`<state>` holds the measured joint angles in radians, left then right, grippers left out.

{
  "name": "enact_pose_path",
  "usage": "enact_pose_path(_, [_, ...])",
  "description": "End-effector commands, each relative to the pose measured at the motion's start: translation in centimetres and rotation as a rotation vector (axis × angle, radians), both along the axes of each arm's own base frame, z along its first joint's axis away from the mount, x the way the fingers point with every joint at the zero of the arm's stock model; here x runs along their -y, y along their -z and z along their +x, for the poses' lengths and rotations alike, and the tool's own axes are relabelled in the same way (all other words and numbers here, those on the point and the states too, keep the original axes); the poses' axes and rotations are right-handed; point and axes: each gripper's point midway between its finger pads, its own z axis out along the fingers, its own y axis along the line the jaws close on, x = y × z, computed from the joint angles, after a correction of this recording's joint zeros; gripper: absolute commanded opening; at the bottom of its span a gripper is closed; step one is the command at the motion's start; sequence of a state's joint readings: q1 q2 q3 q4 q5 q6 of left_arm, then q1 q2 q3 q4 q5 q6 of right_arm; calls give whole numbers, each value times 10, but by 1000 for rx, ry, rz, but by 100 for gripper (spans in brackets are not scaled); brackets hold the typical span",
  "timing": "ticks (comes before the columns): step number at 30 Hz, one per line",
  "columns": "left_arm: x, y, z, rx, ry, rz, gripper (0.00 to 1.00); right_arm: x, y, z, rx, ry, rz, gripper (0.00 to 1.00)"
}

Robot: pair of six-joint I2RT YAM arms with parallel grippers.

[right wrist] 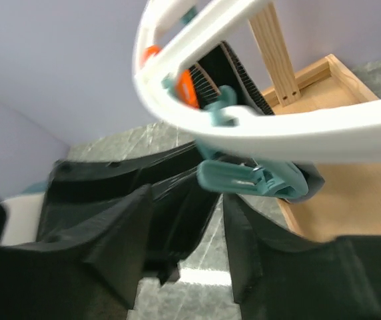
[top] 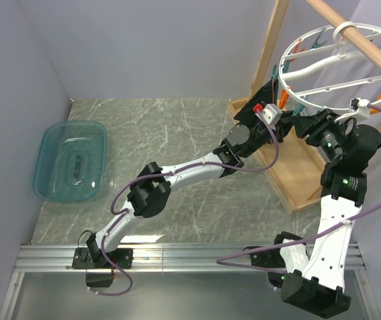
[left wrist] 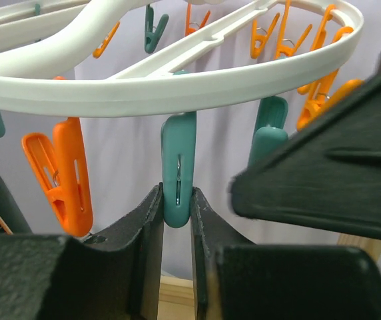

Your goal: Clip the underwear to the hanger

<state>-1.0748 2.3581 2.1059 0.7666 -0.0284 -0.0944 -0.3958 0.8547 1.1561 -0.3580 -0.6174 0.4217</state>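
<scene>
Jaws of raised left arm (top: 177, 175) pinch teal clothespin (left wrist: 178, 170).

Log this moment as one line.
left tool: shut on teal clothespin | right tool: at rim of hanger, grip unclear

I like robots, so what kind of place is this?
Probably a robot lab set up like a laundry corner: a round white peg hanger on a wooden rack, a blue tub, and a plain-walled marble-look table.

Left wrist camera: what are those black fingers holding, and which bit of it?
The left fingers pinch the teal clothespin by its bottom end, one finger each side, as it hangs from the white hanger.
</scene>
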Motion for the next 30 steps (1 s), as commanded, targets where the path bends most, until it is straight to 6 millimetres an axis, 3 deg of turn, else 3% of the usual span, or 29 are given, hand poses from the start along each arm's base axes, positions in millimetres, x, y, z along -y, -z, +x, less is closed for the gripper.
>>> enact_pose_path(1, [-20,-61,-24,75,44,-98,0,12,-25,10,112,64,20,55])
enact_pose_path(4, [-20,-64,-28,81,54,-106,0,18,-29,16,143,93,53,63])
enact_pose_path(7, [-21,-65,-29,82,62,-109,0,22,-32,20,181,116,78,64])
enact_pose_path(20, [-20,-64,-35,89,93,-105,0,17,-50,32,275,56,149,56])
enact_pose_path(30, [-19,-66,-42,96,133,-109,0,16,-34,41,226,28,146,55])
